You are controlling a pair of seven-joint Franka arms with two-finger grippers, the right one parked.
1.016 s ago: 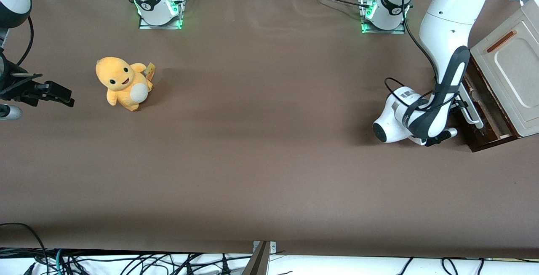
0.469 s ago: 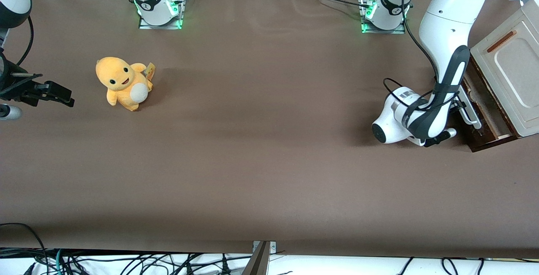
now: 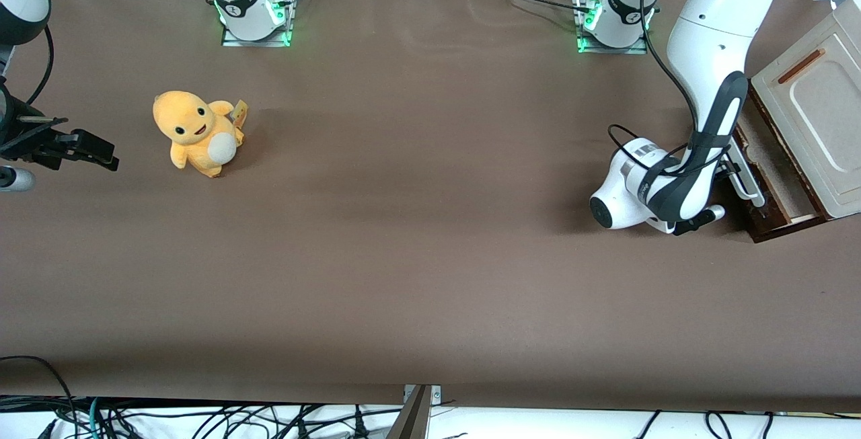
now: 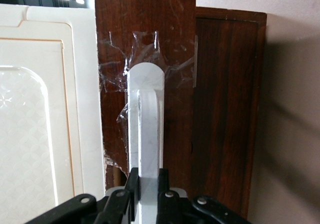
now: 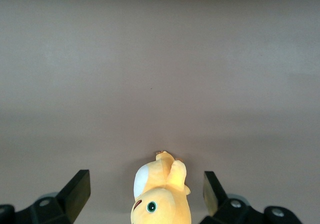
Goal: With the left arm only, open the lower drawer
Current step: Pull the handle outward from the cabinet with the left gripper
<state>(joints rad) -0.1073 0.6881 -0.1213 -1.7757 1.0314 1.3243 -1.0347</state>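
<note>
The lower drawer (image 3: 773, 187) has a dark brown wooden front (image 4: 150, 49) and a white bar handle (image 4: 146, 129). It stands partly pulled out of the cabinet at the working arm's end of the table, with its pale wood inside showing. The left arm (image 3: 706, 89) reaches down to it. Its black gripper (image 4: 147, 186) is shut on the white bar handle, one finger on each side of the bar. In the front view the arm's wrist hides most of the gripper (image 3: 730, 170) and only part of the handle (image 3: 750, 180) shows.
The cream panel with an orange-brown slot (image 3: 817, 99) sits above the drawer. An orange plush toy (image 3: 195, 131) stands on the brown table (image 3: 403, 224) toward the parked arm's end; it also shows in the right wrist view (image 5: 160, 194).
The left arm's wrist has moved slightly toward the parked arm's end, drawing the handle with it. The drawer stands a little farther out of the cabinet.
</note>
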